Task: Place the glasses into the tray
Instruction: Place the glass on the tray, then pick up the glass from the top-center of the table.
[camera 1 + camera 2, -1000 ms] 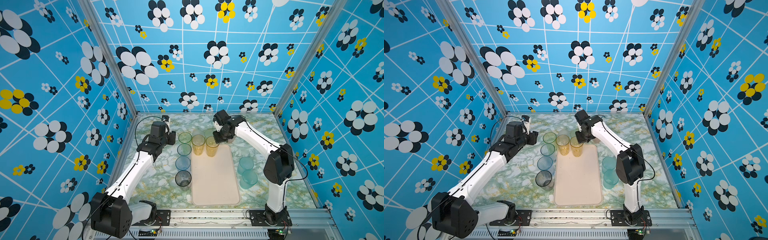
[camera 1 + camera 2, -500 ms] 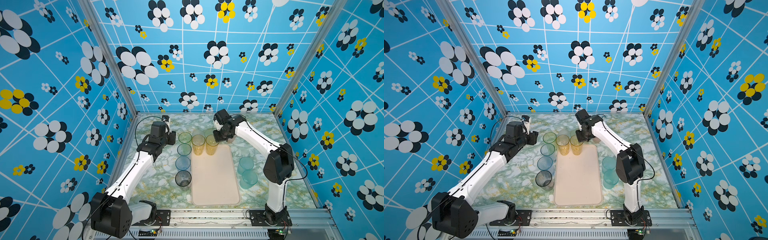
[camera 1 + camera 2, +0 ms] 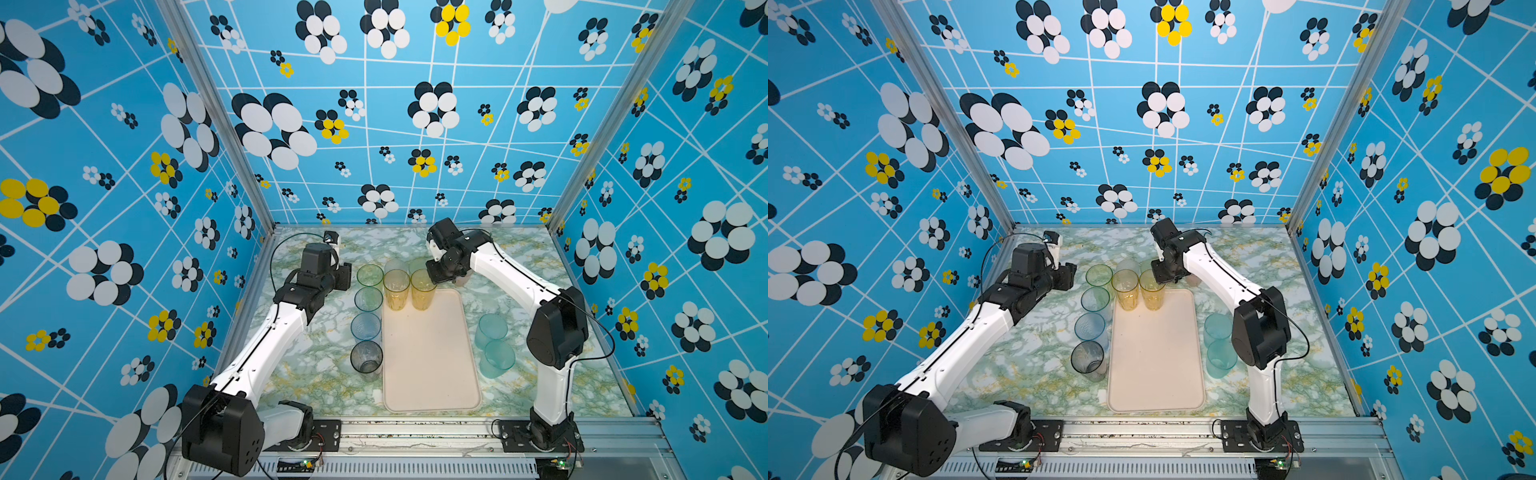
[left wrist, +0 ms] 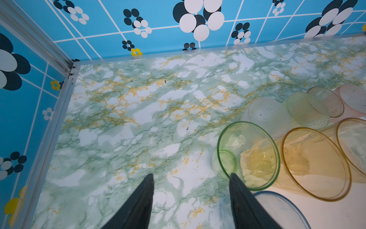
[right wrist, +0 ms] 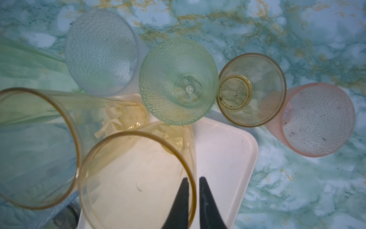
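Note:
The cream tray (image 3: pixel 432 353) (image 3: pixel 1156 353) lies in the middle of the table. Two tall amber glasses (image 3: pixel 396 291) (image 3: pixel 423 291) stand at its far end. My right gripper (image 3: pixel 434 276) (image 5: pixel 192 179) straddles the rim of the right amber glass (image 5: pixel 138 178), one finger inside and one outside. The jaws stand slightly apart, with a thin gap beside the wall. My left gripper (image 3: pixel 347 278) (image 4: pixel 192 174) hangs open over bare table, next to a green glass (image 4: pixel 248 154).
Left of the tray stands a row of glasses: green (image 3: pixel 369 275), pale green (image 3: pixel 368 299), blue (image 3: pixel 365 326), grey (image 3: pixel 366 357). Two teal ones (image 3: pixel 491 330) stand on its right. Behind the tray stand clear (image 5: pixel 101 51), green (image 5: pixel 178 81), small amber (image 5: pixel 251 89) and pink (image 5: pixel 318 119) glasses.
My right jaws have parted a little around the amber glass's rim. The left arm has not moved.

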